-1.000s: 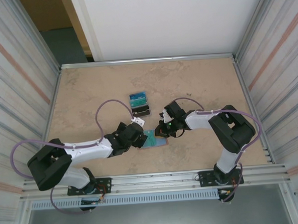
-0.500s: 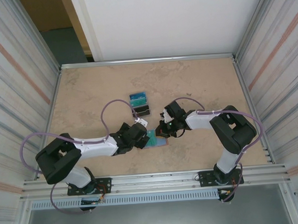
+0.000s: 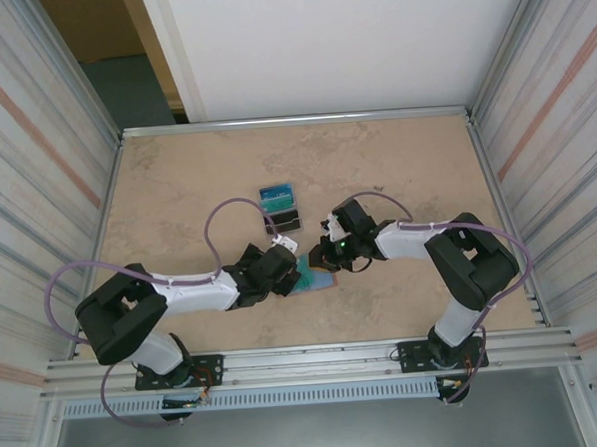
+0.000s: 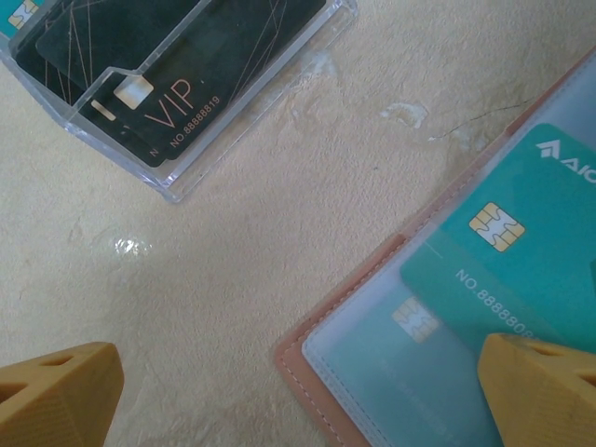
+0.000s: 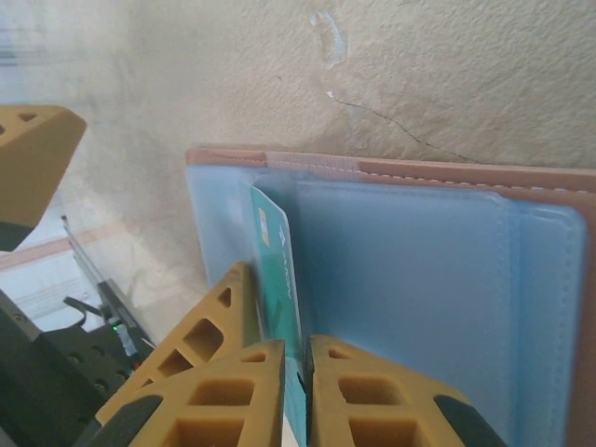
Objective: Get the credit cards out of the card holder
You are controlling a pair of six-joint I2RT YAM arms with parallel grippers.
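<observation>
**Left arm holds still as right works at a card**

Nearest me, the salmon-pink folding leather card holder (image 3: pixel 320 281) lies open on the tan table (image 3: pixel 177 190). The left gripper (image 4: pixel 298 391) stays close by, fingers spread wide and empty. The right gripper (image 5: pixel 298 372) is slightly open around a teal plastic credit card (image 5: pixel 276 251), so one is likely coming out. A paler sleeved card (image 4: pixel 410 340) waits. Beyond, the clear plastic stand (image 4: pixel 186 158) is cut off.
</observation>
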